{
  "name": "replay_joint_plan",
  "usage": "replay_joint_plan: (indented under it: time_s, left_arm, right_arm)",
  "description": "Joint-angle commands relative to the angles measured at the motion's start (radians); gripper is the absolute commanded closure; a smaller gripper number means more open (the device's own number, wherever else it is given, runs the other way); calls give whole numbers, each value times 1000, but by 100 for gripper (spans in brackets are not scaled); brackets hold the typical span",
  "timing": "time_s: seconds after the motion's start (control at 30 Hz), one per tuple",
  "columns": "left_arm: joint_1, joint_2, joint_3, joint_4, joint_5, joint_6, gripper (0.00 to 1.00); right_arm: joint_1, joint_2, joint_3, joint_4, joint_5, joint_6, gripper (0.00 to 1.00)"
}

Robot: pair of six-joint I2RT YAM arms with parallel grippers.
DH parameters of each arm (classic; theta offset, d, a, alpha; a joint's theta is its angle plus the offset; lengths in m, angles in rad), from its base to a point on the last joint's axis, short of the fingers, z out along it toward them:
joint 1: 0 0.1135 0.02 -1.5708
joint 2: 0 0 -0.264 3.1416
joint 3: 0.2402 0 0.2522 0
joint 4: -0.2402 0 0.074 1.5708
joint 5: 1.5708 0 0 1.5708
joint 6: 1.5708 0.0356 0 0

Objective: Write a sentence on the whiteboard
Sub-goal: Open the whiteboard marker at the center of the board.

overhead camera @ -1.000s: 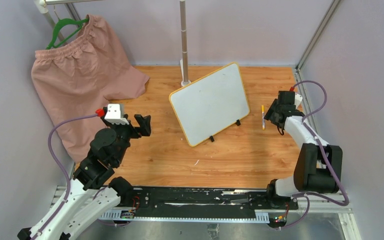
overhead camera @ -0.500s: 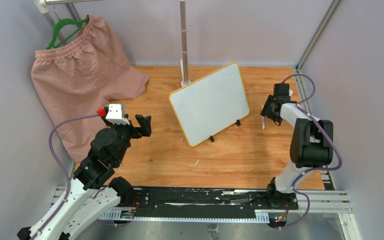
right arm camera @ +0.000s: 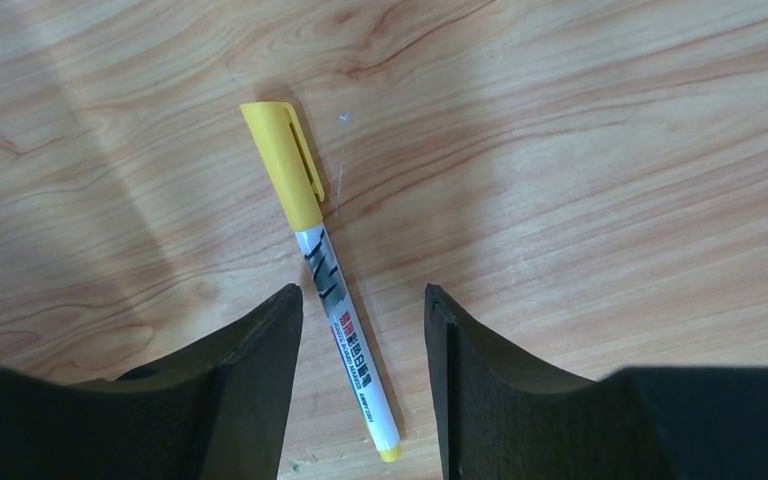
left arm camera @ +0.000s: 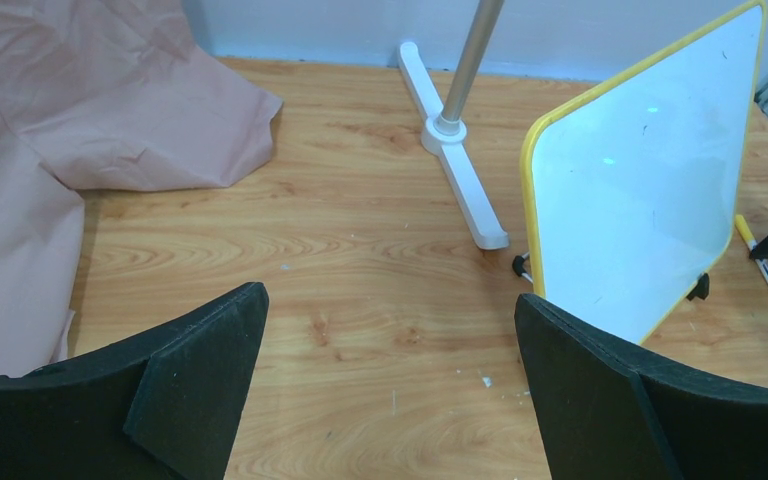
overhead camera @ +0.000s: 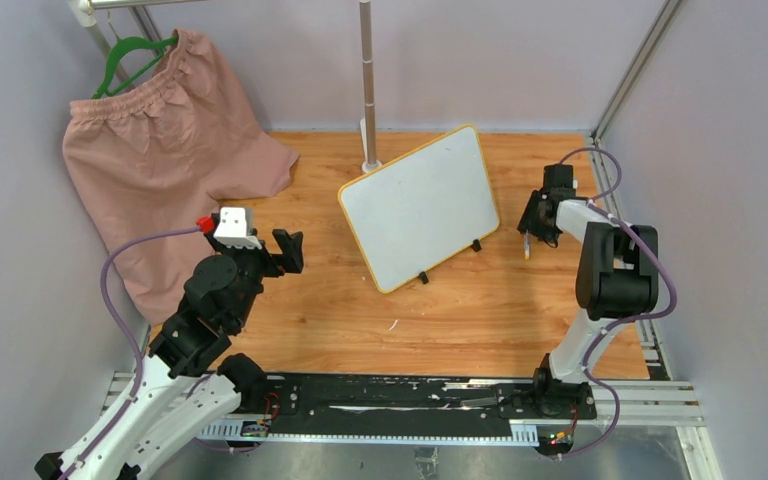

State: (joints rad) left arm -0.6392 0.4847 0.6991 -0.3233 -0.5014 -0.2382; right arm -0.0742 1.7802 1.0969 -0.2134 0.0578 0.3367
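On the left side, the left gripper (left arm camera: 388, 305) hangs over the table (overhead camera: 460, 320) as it did 1 second ago, its 2 jaws spread wide with nothing between them, just beside the pink shorts (overhead camera: 160, 150) that spill from the hanger onto the wood. The pole stand (overhead camera: 368, 90) rises behind the whiteboard (overhead camera: 420, 205), which leans in the middle of the table on its 2 black feet and is blank; no sentence is written yet. The change is on the right: the right gripper (right arm camera: 362, 295) has swung inward and come down over the marker (right arm camera: 325, 290), which lies flat on the wood just beside the right edge of the board and has not moved. The jaws now stand on both sides of the white barrel and have narrowed a little, but they are not clamped, and the yellow cap is on. I judge the pick of the marker is about to happen, so the task is only at its beginning. Room is tight here: the board edge is near on one side and the table's right rail (overhead camera: 600, 170) on the other, while in front of the board there is much bare wood.
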Motion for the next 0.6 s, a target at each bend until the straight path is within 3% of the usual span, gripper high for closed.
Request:
replay_joint_plan:
  time_s: [0.0, 0.2, 0.3, 0.43, 0.57]
  left_arm:
    - [-8, 1, -7, 24, -13, 13, 0]
    - [-9, 0, -6, 24, -12, 12, 0]
    - [-8, -2, -7, 24, -12, 11, 0]
    - [-8, -8, -7, 22, -12, 11, 0]
    - [-9, -13, -7, 23, -14, 10, 0]
  right_arm:
    - [10, 33, 33, -47, -4, -18, 49]
    - [14, 48, 39, -73, 13, -28, 61]
    - [14, 62, 41, -97, 18, -30, 73]
    - [16, 59, 33, -113, 28, -25, 98]
    - [16, 30, 17, -124, 36, -21, 100]
